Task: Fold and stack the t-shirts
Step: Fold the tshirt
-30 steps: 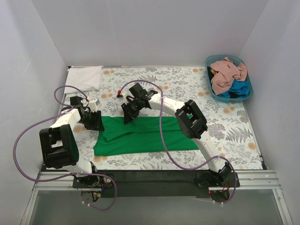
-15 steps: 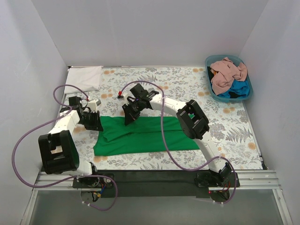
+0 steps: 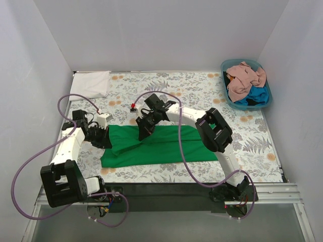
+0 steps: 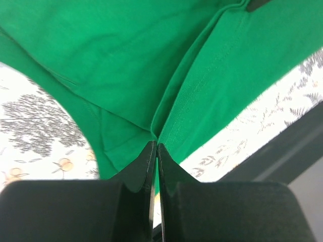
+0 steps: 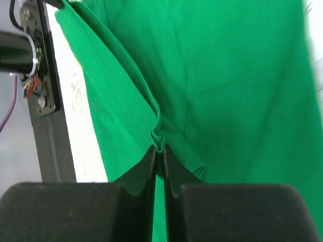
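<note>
Green shirt (image 3: pixel 166 147) lies flat mid-table on the floral cover (image 3: pixel 202 85), long side running left to right, already narrowed to a band. Change over the last second: both arms have come toward the near edge and slightly right, bringing the far-left part of the cloth with them. In the top view the raised flap now sits over the band's left half, where a second ago it was further back. Left gripper (image 3: pixel 103 141) is at the shirt's left end; right gripper (image 3: pixel 144 134) is a little to its right, over the far edge. Left wrist view: fingers pressed together, a ridge of green hem pinched at the tips. Right wrist view: the same, fingers closed tight on a stitched fold of green. So both hold cloth and neither has let go. My reading: a fold is under way, the far edge being laid nearward. I would want the flap set down square to the near edge before release, or the band goes crooked. Remaining: pink shirt (image 3: pixel 246 75) and blue shirt (image 3: pixel 256 96) are heaped in the tub (image 3: pixel 247 108) at the far right, well apart from the arms. White cloth (image 3: pixel 91 83) lies folded in the far-left corner. I judge the task early.
</note>
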Robot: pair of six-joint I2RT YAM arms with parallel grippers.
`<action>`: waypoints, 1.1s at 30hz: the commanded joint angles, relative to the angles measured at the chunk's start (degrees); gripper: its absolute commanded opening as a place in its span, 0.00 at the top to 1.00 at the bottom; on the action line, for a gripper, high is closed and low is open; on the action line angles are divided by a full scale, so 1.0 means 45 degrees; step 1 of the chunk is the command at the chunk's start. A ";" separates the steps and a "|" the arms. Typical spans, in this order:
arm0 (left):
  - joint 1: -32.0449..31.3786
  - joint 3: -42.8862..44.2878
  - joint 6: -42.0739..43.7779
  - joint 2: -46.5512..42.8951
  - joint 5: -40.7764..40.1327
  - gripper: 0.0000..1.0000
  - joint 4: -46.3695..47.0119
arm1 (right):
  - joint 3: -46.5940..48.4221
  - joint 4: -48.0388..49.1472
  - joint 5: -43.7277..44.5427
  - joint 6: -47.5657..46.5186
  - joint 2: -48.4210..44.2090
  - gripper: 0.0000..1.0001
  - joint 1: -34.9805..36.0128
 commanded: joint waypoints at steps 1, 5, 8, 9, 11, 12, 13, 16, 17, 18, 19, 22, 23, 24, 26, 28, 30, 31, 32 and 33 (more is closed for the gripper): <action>0.0046 -0.0177 0.1038 -0.0528 0.0705 1.00 -0.0855 | -0.0594 0.0073 -0.0628 -0.0445 -0.0853 0.89 0.0137; 0.0046 -0.0372 0.1894 -0.0802 0.0823 1.00 -0.1227 | -0.1102 0.0073 -0.0746 -0.0601 -0.1205 0.88 0.0156; 0.0046 -0.0509 0.2559 -0.0881 0.1076 1.00 -0.1695 | -0.1492 0.0073 -0.0843 -0.0621 -0.1439 0.88 0.0215; 0.0046 -0.0490 0.2621 -0.0861 0.1116 1.00 -0.1870 | -0.1571 0.0093 -0.0882 -0.0621 -0.1556 0.88 0.0254; 0.0046 -0.0471 0.2835 -0.0842 0.1116 1.00 -0.2008 | -0.1844 0.0093 -0.0902 -0.0621 -0.1673 0.89 0.0312; 0.0046 -0.0471 0.3030 -0.0784 0.1078 1.00 -0.2125 | -0.1884 0.0093 -0.0902 -0.0621 -0.1751 0.88 0.0351; 0.0046 -0.0471 0.3128 -0.0609 0.1039 1.00 -0.2184 | -0.2000 0.0073 -0.0902 -0.0621 -0.1771 0.89 0.0390; 0.0065 -0.0451 0.3150 -0.0277 0.0844 1.00 -0.2029 | -0.2118 0.0054 -0.0863 -0.0582 -0.1733 0.88 0.0508; 0.0046 -0.0393 0.3052 -0.0217 0.0804 1.00 -0.1912 | -0.2177 0.0054 -0.0825 -0.0562 -0.1694 0.88 0.0527; 0.0046 -0.0354 0.2897 -0.0101 0.0785 1.00 -0.1524 | -0.2196 0.0054 -0.0824 -0.0504 -0.1635 0.89 0.0527; 0.0046 -0.0179 0.2431 -0.0022 0.0591 1.00 -0.1289 | -0.2197 0.0092 -0.0805 -0.0407 -0.1596 0.88 0.0527; 0.0046 0.0153 0.2057 0.0485 0.0686 1.00 -0.0896 | -0.2313 0.0112 -0.0707 -0.0308 -0.1576 0.88 0.0527; 0.0046 0.0348 0.2017 0.0622 0.0764 1.00 -0.0838 | -0.2353 0.0190 -0.0688 -0.0270 -0.1576 0.87 0.0527; 0.0046 0.0466 0.1939 0.0874 0.0823 1.00 -0.0721 | -0.2508 0.0229 -0.0668 -0.0231 -0.1654 0.87 0.0527; 0.0026 0.0777 0.1744 0.1130 0.0941 1.00 -0.0584 | -0.2684 0.0444 -0.0571 -0.0211 -0.1809 0.85 0.0527; -0.0032 0.0954 0.1587 0.1540 0.0999 1.00 -0.0369 | -0.2880 0.0580 -0.0493 -0.0191 -0.1888 0.85 0.0527; -0.0149 0.1111 0.1548 0.1890 0.1038 1.00 -0.0193 | -0.3036 0.0620 -0.0375 -0.0172 -0.1947 0.83 0.0527; -0.0266 0.1150 0.1567 0.1989 0.1038 1.00 -0.0154 | -0.3075 0.0678 -0.0356 -0.0172 -0.1986 0.83 0.0527; -0.0364 0.1150 0.1567 0.2106 0.1000 1.00 -0.0076 | -0.3114 0.0717 -0.0220 -0.0172 -0.2006 0.83 0.0527; -0.0577 0.1150 0.1219 0.2301 0.0922 1.00 0.0079 | -0.3153 0.0718 -0.0141 -0.0172 -0.2006 0.83 0.0527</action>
